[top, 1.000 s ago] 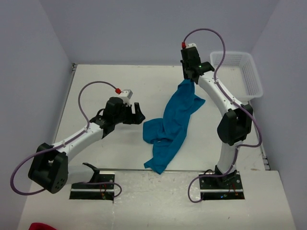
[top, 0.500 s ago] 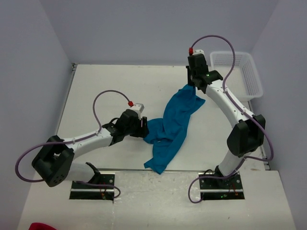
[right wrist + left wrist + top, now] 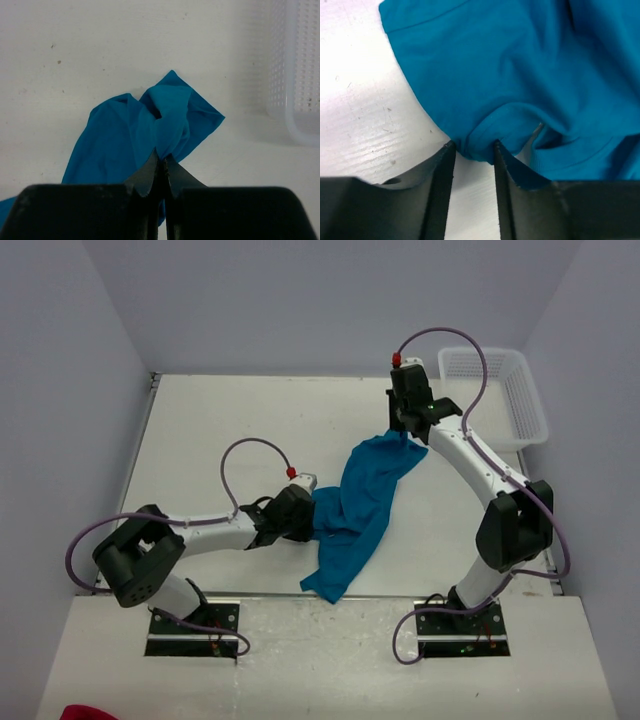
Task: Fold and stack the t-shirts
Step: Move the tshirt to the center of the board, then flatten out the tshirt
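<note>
The t-shirt (image 3: 360,505) lies bunched in a long diagonal heap on the table (image 3: 220,430), its far end gathered up at the right. My right gripper (image 3: 161,159) is pinched tight on that bunch, jaws nearly touching. My left gripper (image 3: 474,150) sits low at the shirt's left edge, jaws a narrow gap apart, a fold of cloth poking between the tips, unclamped. My worry: closing here could catch several layers, or only skim the fold, so the cloth slips or twists when I spread it
</note>
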Controlling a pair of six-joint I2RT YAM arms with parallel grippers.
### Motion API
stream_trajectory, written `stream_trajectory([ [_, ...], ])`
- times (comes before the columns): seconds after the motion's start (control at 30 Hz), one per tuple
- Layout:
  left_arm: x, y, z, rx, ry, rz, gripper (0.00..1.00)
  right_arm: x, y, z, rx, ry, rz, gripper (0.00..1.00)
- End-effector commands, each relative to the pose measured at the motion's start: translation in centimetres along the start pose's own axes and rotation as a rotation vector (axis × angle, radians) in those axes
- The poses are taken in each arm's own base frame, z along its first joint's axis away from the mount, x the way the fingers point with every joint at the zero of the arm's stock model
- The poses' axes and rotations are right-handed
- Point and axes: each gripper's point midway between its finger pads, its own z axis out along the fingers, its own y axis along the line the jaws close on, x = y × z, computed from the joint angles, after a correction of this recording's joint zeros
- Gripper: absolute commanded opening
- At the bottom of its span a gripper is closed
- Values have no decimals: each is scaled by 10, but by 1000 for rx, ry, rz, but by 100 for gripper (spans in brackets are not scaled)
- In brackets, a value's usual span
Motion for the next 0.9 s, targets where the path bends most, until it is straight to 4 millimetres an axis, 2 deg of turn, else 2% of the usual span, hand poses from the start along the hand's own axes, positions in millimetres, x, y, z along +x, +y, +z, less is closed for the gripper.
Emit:
stream_trajectory([
  [0.0,-9,-1,7,-28,-24,-12,32,-24,-5,-22,-15,-93,49,0],
  [0.03,-9,0,8,-33,-24,-13,27,-21,-5,-22,-12,-88,47,0],
  [0.1,-11,3,10,-56,-32,-8,25,-21,-5,-23,-19,-89,47,0],
  [0.13,-14,6,11,-76,-43,-3,14,-20,-5,-24,-19,-89,52,0],
  [0.2,-17,10,8,-106,-50,4,0,-19,-4,-25,-23,-88,55,0],
  [0.23,-26,12,3,-121,-80,4,0,-18,-4,-26,-28,-89,60,0],
  [0.3,-32,17,-5,-152,-96,15,0,-16,-4,-27,-37,-93,61,0],
  [0.33,-48,18,-16,-174,-148,8,0,-19,-4,-32,-41,-104,64,0],
  [0.4,-55,27,-33,-225,-157,26,0,-23,-5,-36,-45,-114,62,0],
  [0.43,-79,26,-52,-242,-231,19,0,-26,-4,-39,-51,-122,60,0],
  [0.5,-90,33,-77,-286,-254,40,0,-35,-7,-52,-60,-145,62,0],
  [0.53,-116,29,-105,-281,-342,19,0,-38,-7,-57,-70,-154,65,0],
  [0.6,-131,34,-135,-306,-385,24,0,-52,-9,-80,-97,-205,78,0],
  [0.63,-155,31,-168,-301,-475,1,0,-56,-8,-89,-114,-224,79,0],
  [0.67,-161,34,-185,-312,-494,0,0,-65,-7,-108,-150,-265,86,0],
  [0.7,-179,32,-217,-296,-573,-13,0,-71,-8,-120,-171,-292,91,0],
  [0.77,-193,32,-248,-275,-643,-21,0,-80,-3,-145,-236,-338,91,0],
  [0.8,-198,32,-263,-263,-676,-25,0,-89,-7,-167,-261,-389,99,0],
  [0.83,-206,33,-291,-238,-741,-33,0,-92,-8,-180,-279,-414,98,0],
  [0.87,-211,33,-305,-221,-776,-39,0,-95,-6,-193,-310,-438,94,0],
])
